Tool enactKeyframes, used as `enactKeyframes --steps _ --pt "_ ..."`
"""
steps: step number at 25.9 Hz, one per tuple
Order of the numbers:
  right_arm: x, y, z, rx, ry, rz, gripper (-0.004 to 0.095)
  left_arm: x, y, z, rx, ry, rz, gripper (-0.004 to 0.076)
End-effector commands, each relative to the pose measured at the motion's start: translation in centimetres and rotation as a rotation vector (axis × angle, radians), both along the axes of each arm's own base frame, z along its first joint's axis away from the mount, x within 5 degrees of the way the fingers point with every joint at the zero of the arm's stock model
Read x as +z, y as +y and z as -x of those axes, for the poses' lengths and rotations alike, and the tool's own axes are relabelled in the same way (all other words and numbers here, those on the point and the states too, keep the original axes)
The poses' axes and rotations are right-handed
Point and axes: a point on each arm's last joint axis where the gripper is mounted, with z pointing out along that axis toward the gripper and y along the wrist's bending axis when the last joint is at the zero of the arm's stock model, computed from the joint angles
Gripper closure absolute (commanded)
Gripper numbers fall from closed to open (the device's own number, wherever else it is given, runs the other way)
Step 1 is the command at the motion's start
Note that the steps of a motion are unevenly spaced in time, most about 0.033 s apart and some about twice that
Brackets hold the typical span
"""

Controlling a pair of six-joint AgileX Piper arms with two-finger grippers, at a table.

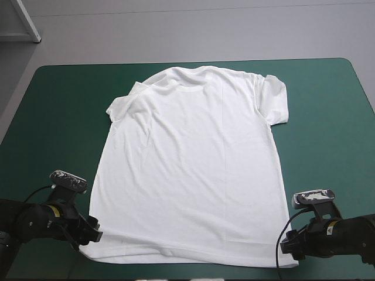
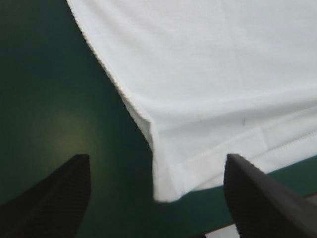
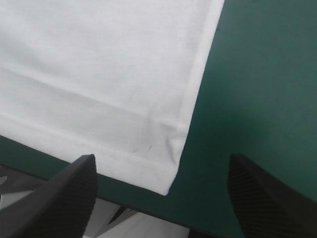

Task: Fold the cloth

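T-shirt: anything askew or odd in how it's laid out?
Mostly flat. The T-shirt has its left-side sleeve rumpled and partly folded over, unlike the other sleeve, which lies spread out. Faint dark specks sit near both hem corners.

High view looks forward and down across the table point(image 1: 53, 117). Wrist views sit close over near corners of the T-shirt point(image 1: 187, 164).

A lab-like workroom: teal-green table point(image 1: 53, 117) on bare grey floor point(image 1: 176, 29), white frame point(image 1: 26, 20) at the upper left
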Motion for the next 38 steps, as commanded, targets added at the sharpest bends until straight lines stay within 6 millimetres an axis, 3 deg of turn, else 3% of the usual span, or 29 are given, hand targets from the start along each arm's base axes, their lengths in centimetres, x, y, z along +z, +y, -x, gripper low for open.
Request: enactKeyframes --steps 1,5,7,9,15,19,25,32,38 --pt "2.3 0.1 -0.6 -0.022 -0.092 -0.029 0.0189 1.4 -0.3 -1.5 0.051 -0.182 0.065 0.0167" --pt "4.2 0.1 -0.9 -0.091 -0.140 -0.060 0.0193 2.9 -0.7 -6.5 0.048 -0.328 0.006 0.0167" --pt "4.4 0.1 -0.9 -0.115 -0.139 -0.071 0.0193 3.9 -1.3 -9.8 0.061 -0.350 -0.003 0.0167" --pt "4.4 0.1 -0.9 -0.143 -0.129 -0.089 0.0193 4.7 -2.3 -14.6 0.060 -0.358 -0.004 0.0167" --pt "4.5 0.3 -0.9 -0.169 -0.111 -0.126 0.0193 4.6 -3.7 -21.5 0.057 -0.399 0.005 0.0167" --pt "4.5 0.5 -0.8 -0.173 -0.102 -0.151 0.0194 3.7 -2.6 -25.2 0.141 -0.374 0.043 0.0167" --pt "4.6 0.6 -0.8 -0.173 -0.100 -0.158 0.0274 0.7 0.4 -28.1 0.243 -0.286 0.148 0.0167" --pt "4.5 0.5 -0.8 -0.169 -0.105 -0.146 0.0278 -3.7 0.0 -30.1 0.231 -0.190 0.218 0.0167" --pt "5.2 0.5 -0.9 -0.169 -0.128 -0.154 0.0278 -5.9 0.0 -30.8 0.236 -0.144 0.207 0.0203"
